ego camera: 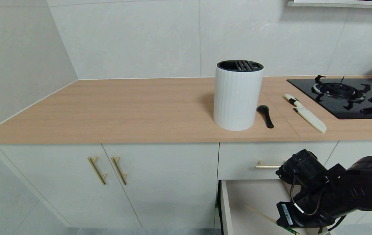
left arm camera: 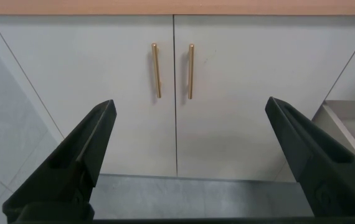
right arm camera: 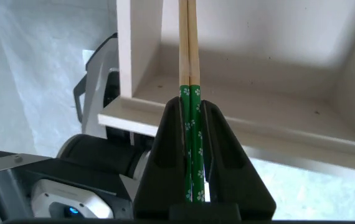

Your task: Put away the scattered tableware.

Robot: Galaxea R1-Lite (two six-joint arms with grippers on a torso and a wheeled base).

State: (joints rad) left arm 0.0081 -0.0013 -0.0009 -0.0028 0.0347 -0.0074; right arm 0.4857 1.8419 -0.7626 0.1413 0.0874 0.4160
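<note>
Chopsticks [right arm camera: 189,56]: pair with green flowered grips, pressed side by side, pinched at the green end by the right gripper [right arm camera: 190,107]. Bare wooden tips poking out over the inside of the open drawer [right arm camera: 265,43]. Can't tell if the tips touch the drawer floor.
Right gripper: fingers clenched tight on the chopsticks, sitting low in front of the cabinets, right at the drawer's front.
Left gripper [left arm camera: 190,102]: released, fingers spread wide with nothing between them, down low facing the two cabinet doors [left arm camera: 227,124] and their gold handles [left arm camera: 156,70].
Drawer: pulled out under the right part of the countertop [ego camera: 124,107], pale inside, just below a shut drawer front with a gold bar handle [ego camera: 267,166].
Holder [ego camera: 237,98]: white ribbed cylinder with a black slotted top, standing upright on the countertop.
Spoon [ego camera: 266,117]: black, lying flat on the countertop, bowl end just beside the foot of the holder on its right, handle pointing toward the front edge.
Knife [ego camera: 305,112]: cream blade, cream handle with a dark band, flat on the countertop to the right of the spoon, handle toward the wall, tip toward the front edge.
Stove [ego camera: 342,94]: black glass gas hob set into the countertop at the far right, near the knife but not touching it.
</note>
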